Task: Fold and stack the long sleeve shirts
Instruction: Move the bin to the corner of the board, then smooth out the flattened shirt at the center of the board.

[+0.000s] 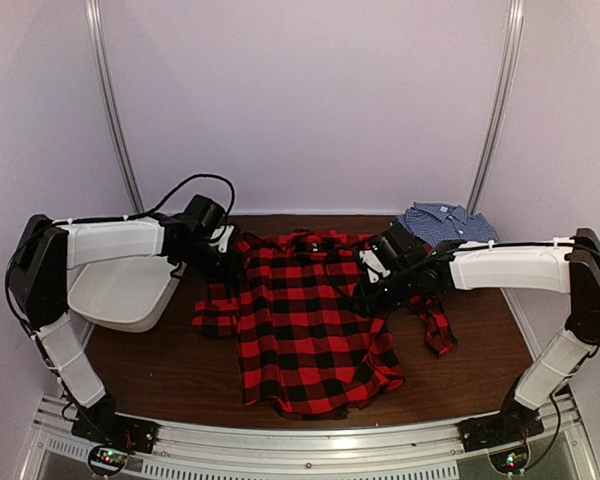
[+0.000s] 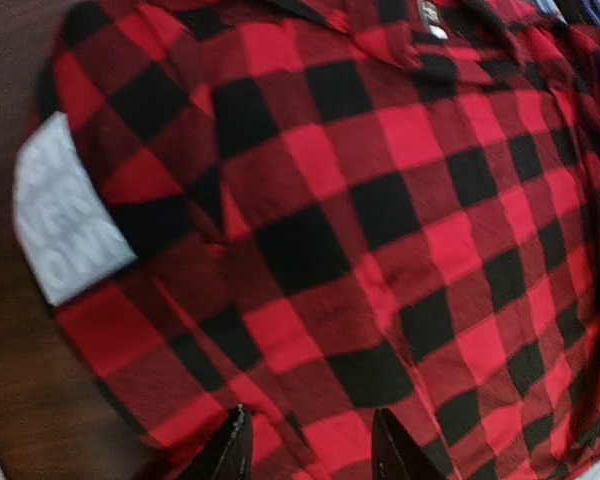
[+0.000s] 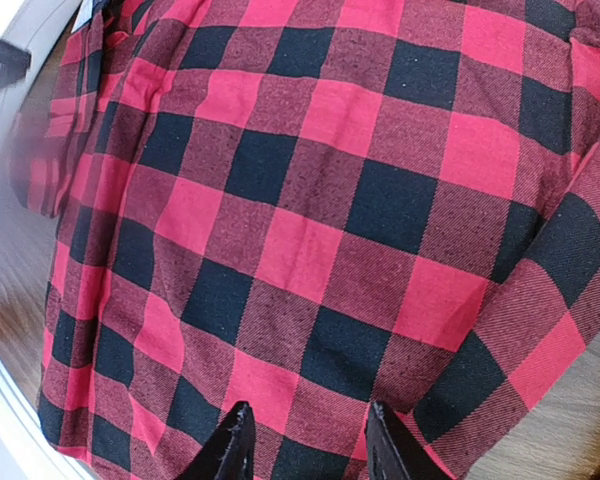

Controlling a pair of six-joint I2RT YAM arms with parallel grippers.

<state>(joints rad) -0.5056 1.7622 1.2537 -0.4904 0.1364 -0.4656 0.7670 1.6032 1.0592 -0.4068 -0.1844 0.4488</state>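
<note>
A white tub [image 1: 120, 292] sits just left of the red-and-black plaid shirt [image 1: 305, 320], under the left arm. The left gripper [image 2: 310, 448] hovers over that shirt's left shoulder, jaws apart, with plaid cloth showing between the fingertips. The plaid shirt lies spread flat on the dark table [image 1: 485, 335], collar at the far side. Over its right shoulder hangs the right gripper [image 3: 305, 442], its jaws also apart. The blue-and-white check shirt [image 1: 442, 222] lies folded behind the plaid shirt's right side.
</note>
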